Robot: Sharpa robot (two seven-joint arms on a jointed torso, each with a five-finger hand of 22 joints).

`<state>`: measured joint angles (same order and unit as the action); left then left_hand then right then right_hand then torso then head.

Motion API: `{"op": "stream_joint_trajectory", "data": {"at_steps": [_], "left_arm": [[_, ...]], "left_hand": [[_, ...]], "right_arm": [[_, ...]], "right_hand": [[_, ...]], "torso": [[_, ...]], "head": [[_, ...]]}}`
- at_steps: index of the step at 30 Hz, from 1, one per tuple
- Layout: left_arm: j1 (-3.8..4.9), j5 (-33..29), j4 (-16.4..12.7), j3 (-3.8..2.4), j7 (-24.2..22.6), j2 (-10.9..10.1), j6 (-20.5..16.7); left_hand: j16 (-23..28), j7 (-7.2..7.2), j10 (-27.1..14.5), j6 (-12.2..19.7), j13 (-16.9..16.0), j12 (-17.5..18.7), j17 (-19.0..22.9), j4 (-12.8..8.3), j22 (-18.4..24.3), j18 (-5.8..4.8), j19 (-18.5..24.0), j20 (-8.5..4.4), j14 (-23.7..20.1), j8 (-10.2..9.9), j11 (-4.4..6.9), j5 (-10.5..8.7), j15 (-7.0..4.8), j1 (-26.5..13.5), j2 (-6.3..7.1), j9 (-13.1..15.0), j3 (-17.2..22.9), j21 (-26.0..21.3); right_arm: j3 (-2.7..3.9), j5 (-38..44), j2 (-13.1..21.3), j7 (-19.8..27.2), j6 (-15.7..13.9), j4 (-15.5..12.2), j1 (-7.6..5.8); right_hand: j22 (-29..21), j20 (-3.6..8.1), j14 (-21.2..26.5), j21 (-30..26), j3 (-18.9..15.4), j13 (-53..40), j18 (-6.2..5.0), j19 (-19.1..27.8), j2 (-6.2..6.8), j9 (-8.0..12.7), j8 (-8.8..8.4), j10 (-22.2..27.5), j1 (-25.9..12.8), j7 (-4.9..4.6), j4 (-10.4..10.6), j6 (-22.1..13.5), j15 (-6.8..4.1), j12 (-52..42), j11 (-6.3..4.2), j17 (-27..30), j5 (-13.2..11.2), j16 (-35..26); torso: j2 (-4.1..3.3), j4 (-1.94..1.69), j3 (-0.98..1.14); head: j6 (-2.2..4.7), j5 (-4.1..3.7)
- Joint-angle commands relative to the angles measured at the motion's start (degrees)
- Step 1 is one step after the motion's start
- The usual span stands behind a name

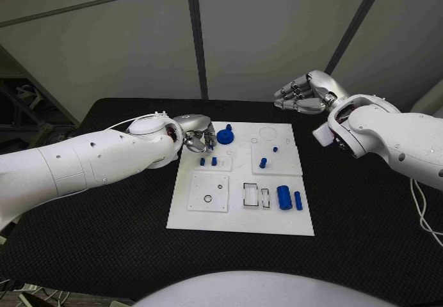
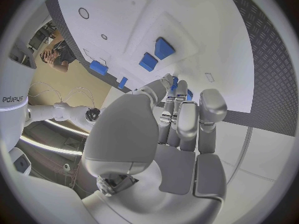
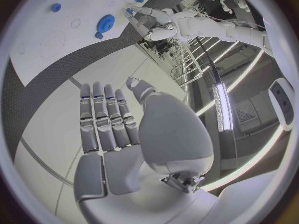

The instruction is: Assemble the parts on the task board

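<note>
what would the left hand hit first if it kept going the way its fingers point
Probably the round blue part on the white board, just beyond the left hand. Its height above the board is hard to judge, so it might pass over.

Table: a black table [image 1: 102,249] with a finely textured top is filling the lower head view.
Wall: pale grey panels [image 1: 111,51] are standing behind the table, split by dark upright strips [image 1: 196,48].
Floor: pale floor with dark seam lines [image 3: 44,159] is showing in the right wrist view.
Light: long bright strips [image 3: 219,102] are glowing there.
</note>
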<state>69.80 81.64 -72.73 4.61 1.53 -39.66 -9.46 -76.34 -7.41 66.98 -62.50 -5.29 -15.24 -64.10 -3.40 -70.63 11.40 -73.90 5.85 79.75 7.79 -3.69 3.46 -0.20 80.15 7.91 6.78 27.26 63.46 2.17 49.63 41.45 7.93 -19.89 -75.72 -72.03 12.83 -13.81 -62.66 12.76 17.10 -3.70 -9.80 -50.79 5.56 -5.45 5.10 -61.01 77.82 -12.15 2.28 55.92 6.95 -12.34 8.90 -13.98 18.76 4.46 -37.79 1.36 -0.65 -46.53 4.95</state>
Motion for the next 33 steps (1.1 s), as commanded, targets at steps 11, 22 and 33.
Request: {"op": "stream_joint_trajectory", "data": {"at_steps": [11, 22, 33], "left_arm": [[-0.07, -0.13, 0.62, -0.04, 0.17, 0.46, 1.48], [-0.11, -0.13, 0.81, -0.03, 0.09, 0.74, 2.24], [-0.13, -0.13, 1.03, -0.02, 0.4, 0.93, 2.75]], "left_hand": [[-0.08, 0.13, 0.3, -0.45, -0.05, 0.22, 0.2, 0.07, 0.0, -5.03, -0.18, 0.01, 0.17, -0.41, 0.0, -0.2, -0.04, -0.72, 0.03, 0.07, 0.28, 0.14], [-0.08, 0.12, 0.44, -0.53, -0.1, 0.27, 0.23, 0.08, -0.1, -5.05, -0.22, 0.02, 0.16, -0.42, 0.01, -0.26, -0.04, -0.8, 0.01, 0.09, 0.31, 0.22], [0.09, 0.02, 0.15, -0.18, -0.13, 0.91, 0.67, 0.22, 0.01, -4.97, 0.06, 0.09, -0.02, -0.86, -0.17, -0.28, 0.07, -1.52, 0.52, 0.0, 0.1, -0.19]], "right_arm": [[0.03, 0.08, 0.06, 0.35, 0.09, -0.19, -0.11], [0.03, 0.08, 0.04, 0.35, 0.12, -0.18, -0.11], [0.03, 0.08, 0.04, 0.33, 0.14, -0.17, -0.11]], "right_hand": [[-0.08, 0.09, -0.28, -0.37, -0.32, 0.09, -0.64, -0.49, 0.16, -0.08, -0.2, 0.26, -0.1, -0.36, 0.14, 0.03, 0.16, -0.03, 0.1, 0.07, 0.28, -0.26], [-0.08, 0.09, -0.28, -0.37, -0.32, 0.09, -0.64, -0.49, 0.16, -0.08, -0.2, 0.26, -0.1, -0.36, 0.14, 0.03, 0.16, -0.03, 0.1, 0.07, 0.28, -0.26], [-0.24, 0.06, -0.22, -0.59, -0.35, 0.08, -0.64, -0.54, 0.16, -0.08, -0.24, 0.31, -0.13, -0.38, 0.19, 0.04, 0.19, 0.01, 0.12, 0.11, 0.31, -0.36]], "torso": [[0.03, -0.09, -0.01], [0.03, -0.01, -0.01], [0.05, -0.04, -0.01]], "head": [[-0.21, -0.05], [-0.31, -0.06], [-0.37, -0.13]]}}
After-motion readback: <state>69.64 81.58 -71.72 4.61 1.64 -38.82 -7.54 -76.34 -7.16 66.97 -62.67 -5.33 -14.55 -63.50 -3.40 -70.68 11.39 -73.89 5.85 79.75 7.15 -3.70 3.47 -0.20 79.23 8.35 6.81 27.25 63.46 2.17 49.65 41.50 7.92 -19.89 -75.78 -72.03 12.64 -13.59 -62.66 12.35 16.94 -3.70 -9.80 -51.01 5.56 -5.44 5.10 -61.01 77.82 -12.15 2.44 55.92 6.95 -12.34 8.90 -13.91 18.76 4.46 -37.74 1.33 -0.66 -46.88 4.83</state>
